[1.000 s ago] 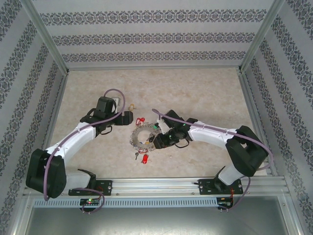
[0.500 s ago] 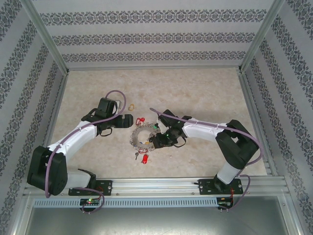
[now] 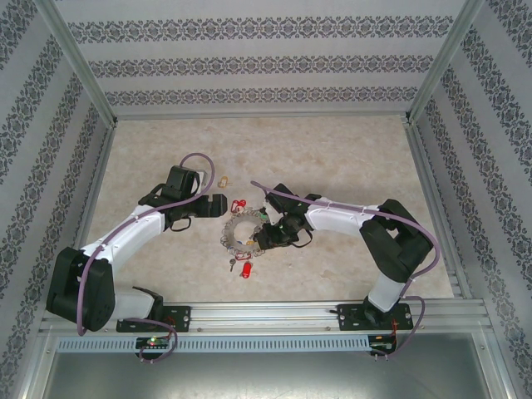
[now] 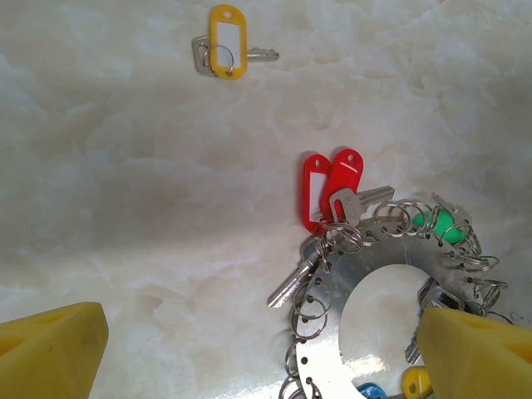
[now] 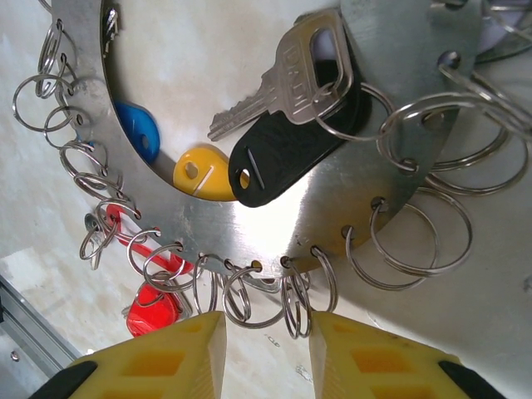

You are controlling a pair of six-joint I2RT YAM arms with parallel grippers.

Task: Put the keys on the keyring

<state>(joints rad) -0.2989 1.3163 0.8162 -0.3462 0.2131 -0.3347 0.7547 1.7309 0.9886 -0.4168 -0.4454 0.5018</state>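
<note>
Patterned wallpaper walls (image 3: 249, 62) enclose a marbled beige table (image 3: 332, 158) bearing the keyring (image 3: 229, 243).

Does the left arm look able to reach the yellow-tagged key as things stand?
Probably yes. The yellow-tagged key lies alone on bare table ahead of the open left gripper, clear of the keyring, with nothing between them.

Keyring (image 5: 391, 58) silver-grey; red tags (image 4: 345, 176), yellow tag (image 4: 226, 41), black tag (image 5: 283, 158), blue tag (image 5: 141, 133); table (image 3: 332, 150) beige marbled; walls (image 3: 266, 66) grey floral stripes.
</note>
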